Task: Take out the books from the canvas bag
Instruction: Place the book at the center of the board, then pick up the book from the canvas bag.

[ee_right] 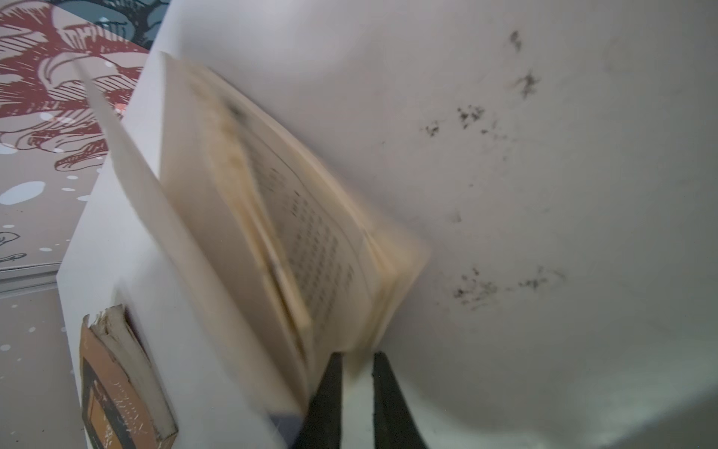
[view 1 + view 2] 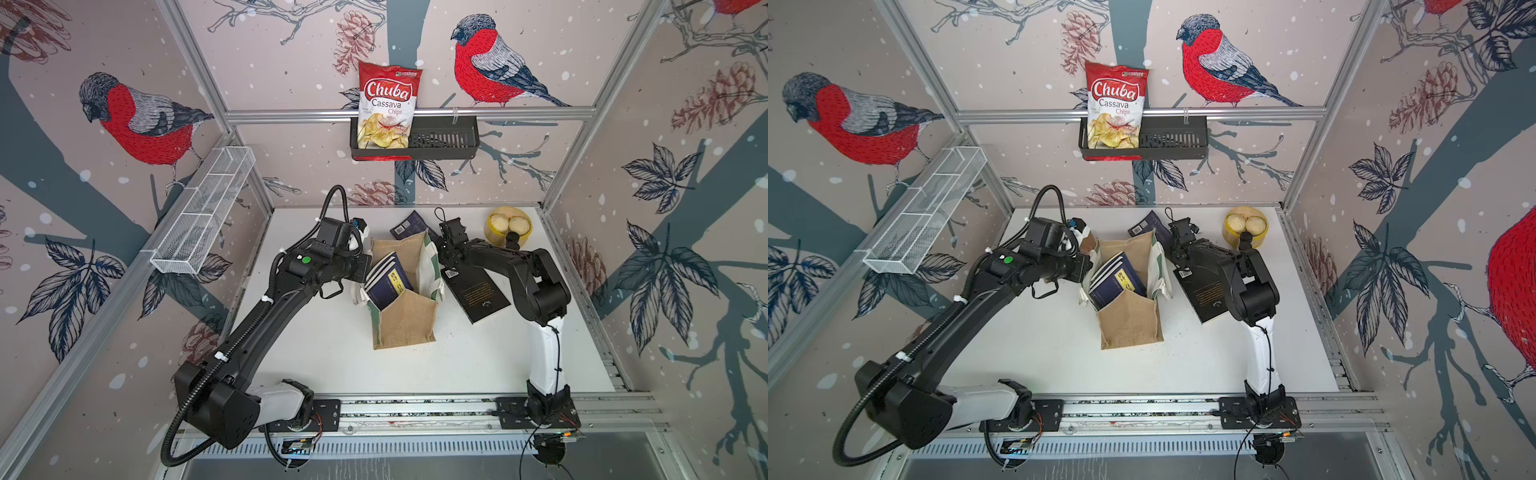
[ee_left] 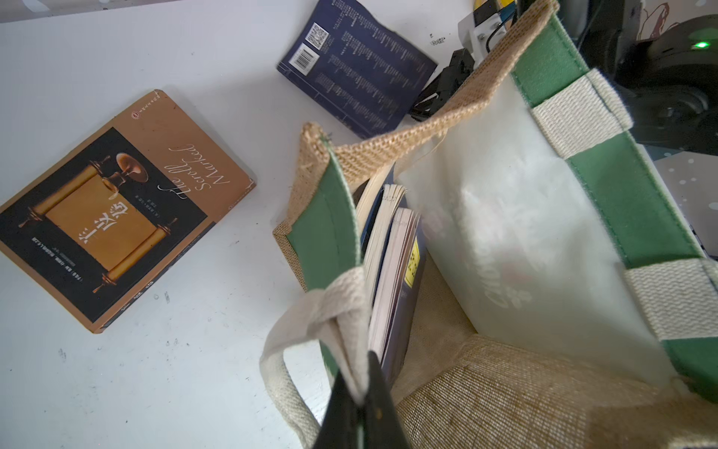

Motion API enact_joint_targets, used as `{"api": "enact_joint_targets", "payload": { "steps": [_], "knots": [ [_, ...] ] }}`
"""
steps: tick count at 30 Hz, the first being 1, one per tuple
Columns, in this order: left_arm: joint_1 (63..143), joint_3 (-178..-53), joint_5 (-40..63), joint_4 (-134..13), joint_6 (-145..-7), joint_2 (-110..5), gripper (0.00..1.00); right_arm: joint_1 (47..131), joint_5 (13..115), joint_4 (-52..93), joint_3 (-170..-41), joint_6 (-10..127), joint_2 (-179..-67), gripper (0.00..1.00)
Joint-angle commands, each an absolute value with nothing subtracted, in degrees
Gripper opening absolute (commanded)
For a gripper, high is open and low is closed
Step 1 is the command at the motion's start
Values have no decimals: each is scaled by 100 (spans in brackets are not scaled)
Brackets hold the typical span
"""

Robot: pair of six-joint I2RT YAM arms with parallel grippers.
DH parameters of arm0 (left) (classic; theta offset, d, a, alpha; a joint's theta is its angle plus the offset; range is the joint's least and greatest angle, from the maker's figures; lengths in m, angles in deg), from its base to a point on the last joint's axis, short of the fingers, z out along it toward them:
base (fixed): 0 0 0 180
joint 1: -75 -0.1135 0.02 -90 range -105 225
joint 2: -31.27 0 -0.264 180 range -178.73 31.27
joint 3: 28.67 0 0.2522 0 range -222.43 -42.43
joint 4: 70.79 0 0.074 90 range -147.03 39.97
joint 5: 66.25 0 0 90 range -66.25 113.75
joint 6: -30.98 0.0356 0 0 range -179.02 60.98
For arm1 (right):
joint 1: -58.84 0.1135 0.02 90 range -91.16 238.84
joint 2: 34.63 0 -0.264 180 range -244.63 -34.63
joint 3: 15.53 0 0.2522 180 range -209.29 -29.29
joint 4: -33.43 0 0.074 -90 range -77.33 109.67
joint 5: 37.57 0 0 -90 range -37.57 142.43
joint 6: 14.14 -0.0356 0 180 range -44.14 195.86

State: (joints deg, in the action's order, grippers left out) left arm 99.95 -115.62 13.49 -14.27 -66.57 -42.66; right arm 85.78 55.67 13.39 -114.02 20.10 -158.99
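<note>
The canvas bag stands open mid-table, tan burlap with green panels and white lining. Several navy books, one yellow-labelled, lean inside it against its left wall. My left gripper is shut on the bag's white handle at the rim. A black book lies on the table right of the bag, and the navy book behind the bag has its pages blurred and fanned open just beyond my right gripper, whose jaws stand apart with nothing between them. A navy book with a barcode lies behind the bag. A brown book lies flat to its left.
A yellow tub with round pale things sits at the back right corner. A red chips bag stands in a black wall basket. A white wire shelf hangs on the left wall.
</note>
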Motion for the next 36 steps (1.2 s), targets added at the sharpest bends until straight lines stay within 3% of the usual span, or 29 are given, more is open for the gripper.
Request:
{"api": "enact_joint_targets", "payload": {
  "steps": [1,5,13,20,25,30,36],
  "knots": [
    [9996,-11639,1346,-1438,-6559,-4255,0,8526,5432,592,-11847,1974,-16069,53],
    [9996,-11772,1443,-1369,-6426,-4306,0,8543,5153,-304,-11998,2039,-15652,69],
    [9996,-11798,1358,-1437,-6412,-4369,0,8834,5033,-2273,-12176,2139,-14068,71],
    [10004,-11611,1180,-1739,-6439,-4379,0,9108,5049,-3910,-13147,1998,-13213,69],
    [10022,-11593,1067,-1881,-6506,-4421,0,9571,5747,-4281,-14323,2132,-13322,64],
    [10065,-11650,999,-1957,-6568,-4423,0,10260,6277,-5011,-15632,2212,-14297,59],
    [10076,-11589,869,-2026,-6713,-4365,0,10671,6608,-5244,-15721,2339,-15072,56]
  ]
}}
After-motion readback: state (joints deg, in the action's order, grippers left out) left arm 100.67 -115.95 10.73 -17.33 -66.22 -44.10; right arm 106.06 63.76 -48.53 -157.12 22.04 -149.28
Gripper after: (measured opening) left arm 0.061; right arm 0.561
